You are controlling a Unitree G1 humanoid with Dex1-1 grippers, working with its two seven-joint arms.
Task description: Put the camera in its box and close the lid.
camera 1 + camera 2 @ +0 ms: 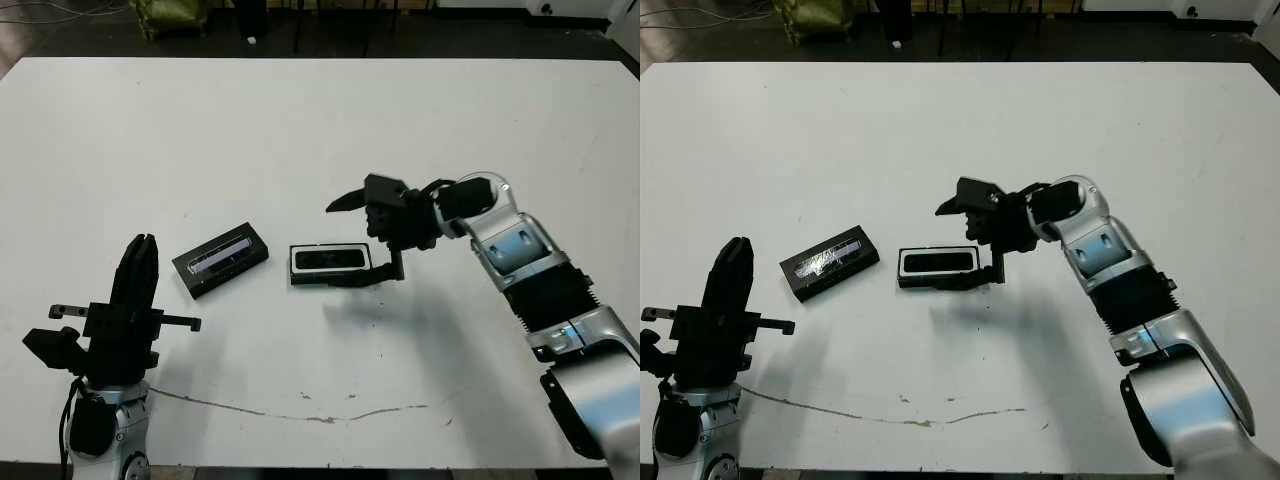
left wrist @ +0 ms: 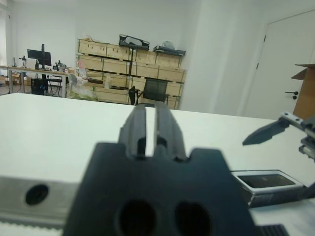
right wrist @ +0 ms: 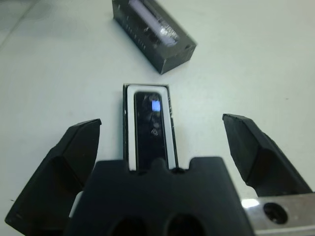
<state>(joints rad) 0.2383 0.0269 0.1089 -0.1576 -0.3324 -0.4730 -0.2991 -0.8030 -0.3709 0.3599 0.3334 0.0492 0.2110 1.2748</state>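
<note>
Right gripper is spread wide, holding nothing, hovering right at the near end of the box in the left eye view, 1 finger up in the air and the other down by the box's right end. That box is a shallow black-walled tray with white lining, and the camera lies flat inside it, a slim black bar. Just left of it, not touching, sits the lid, black with a shiny silvery strip on top, angled a bit on the white table. Left gripper points forward, roughly level, near the table's front-left corner, fingers pressed together, empty.

Left wrist view: its 2 fingers are closed with only a thin slit between them.

Right wrist view: camera fills the white-lined tray lengthwise, a small blue-white glint on its glossy face, lid beyond.
</note>
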